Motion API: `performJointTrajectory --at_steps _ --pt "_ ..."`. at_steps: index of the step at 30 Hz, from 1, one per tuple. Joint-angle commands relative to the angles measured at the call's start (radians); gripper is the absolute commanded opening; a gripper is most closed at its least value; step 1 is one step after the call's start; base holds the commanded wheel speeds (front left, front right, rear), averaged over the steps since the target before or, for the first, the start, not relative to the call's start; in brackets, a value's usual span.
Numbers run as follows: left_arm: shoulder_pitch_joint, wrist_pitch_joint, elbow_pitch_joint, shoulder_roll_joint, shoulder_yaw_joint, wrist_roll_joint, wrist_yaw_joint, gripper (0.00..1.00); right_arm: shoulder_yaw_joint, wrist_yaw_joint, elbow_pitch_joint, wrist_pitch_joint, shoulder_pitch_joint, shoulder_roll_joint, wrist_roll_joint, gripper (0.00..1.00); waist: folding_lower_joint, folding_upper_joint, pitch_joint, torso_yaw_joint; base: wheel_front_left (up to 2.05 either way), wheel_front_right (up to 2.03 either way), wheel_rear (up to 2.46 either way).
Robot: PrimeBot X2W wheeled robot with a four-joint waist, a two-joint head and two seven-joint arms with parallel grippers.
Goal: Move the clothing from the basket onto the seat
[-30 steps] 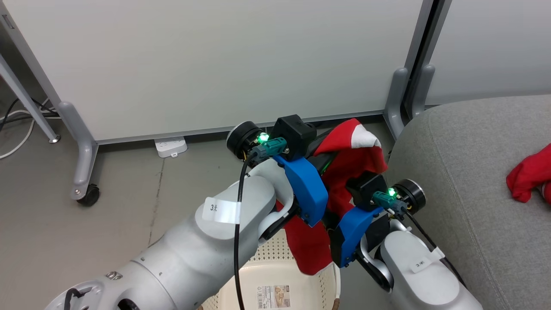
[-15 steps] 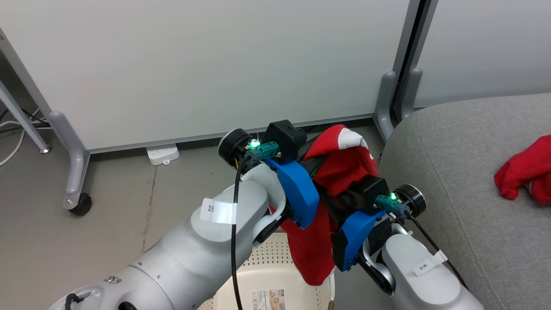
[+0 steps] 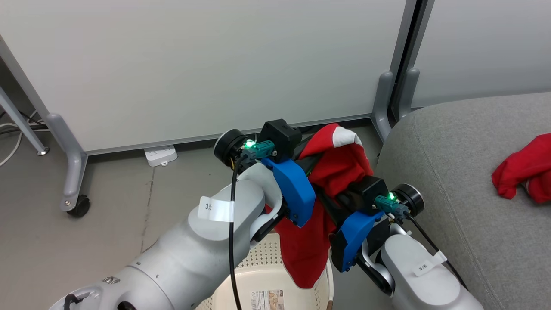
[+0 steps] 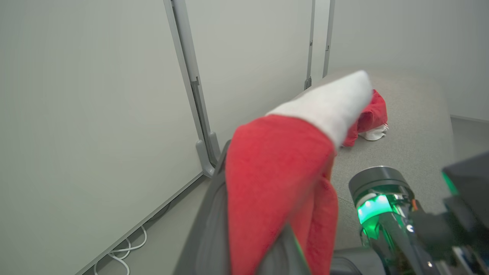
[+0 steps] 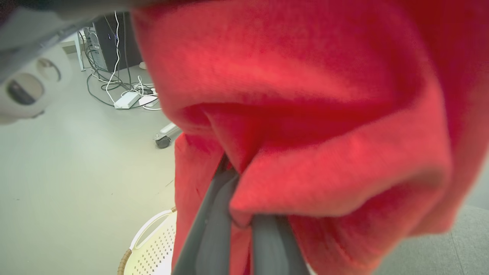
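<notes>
Clothing (image 3: 340, 168) is held over the basket (image 3: 267, 256).
It is pinched tight by the left gripper (image 4: 259, 198) and the right gripper (image 5: 241, 217); the seat (image 3: 452, 181) is near.

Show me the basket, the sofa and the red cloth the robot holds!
basket (image 3: 264, 258): head view, on its holey wall.
sofa (image 3: 452, 181): head view, on the bare grey cushion.
red cloth (image 3: 340, 168): head view, on the upper red fold.

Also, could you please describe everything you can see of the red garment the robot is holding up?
The red garment is soft, fleecy-looking bright red fabric with a white panel at its top. It is bunched and lifted, pinched by the shut left gripper and right gripper, its loose lower end dangling over the basket, beside the seat.
</notes>
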Motion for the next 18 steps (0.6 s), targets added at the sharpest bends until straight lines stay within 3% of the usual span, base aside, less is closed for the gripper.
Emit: performJointTrajectory --at_steps 1,15,16,17,18 --pt "-0.004 -0.005 0.000 -0.001 0.008 0.007 -0.001 0.00 0.002 0.000 -0.006 0.001 0.003 -0.007 0.003 0.00 0.0000 -0.0001 0.001 0.000 0.00 0.00 0.00" --pt "-0.011 -0.005 -0.008 0.004 0.038 0.021 -0.001 0.00 -0.005 0.000 -0.011 0.014 0.011 -0.013 0.009 0.00 0.0000 -0.0001 0.013 -0.001 0.00 0.00 0.00" --pt "-0.011 -0.005 -0.009 0.006 0.047 0.026 -0.001 0.70 -0.006 0.000 -0.011 0.014 0.011 -0.013 0.009 0.00 0.0000 -0.0001 0.014 -0.002 0.00 0.00 0.00" --pt "-0.006 -0.005 -0.010 0.009 0.052 0.031 -0.001 1.00 -0.007 0.000 -0.012 0.014 0.011 -0.013 0.008 0.00 0.0000 -0.0001 0.015 -0.003 0.00 0.00 0.00" --pt "0.001 -0.005 -0.013 0.013 0.060 0.037 -0.001 1.00 -0.010 0.000 -0.015 0.012 0.010 -0.013 0.006 0.00 0.0000 -0.0001 0.016 -0.005 0.00 0.00 0.00"
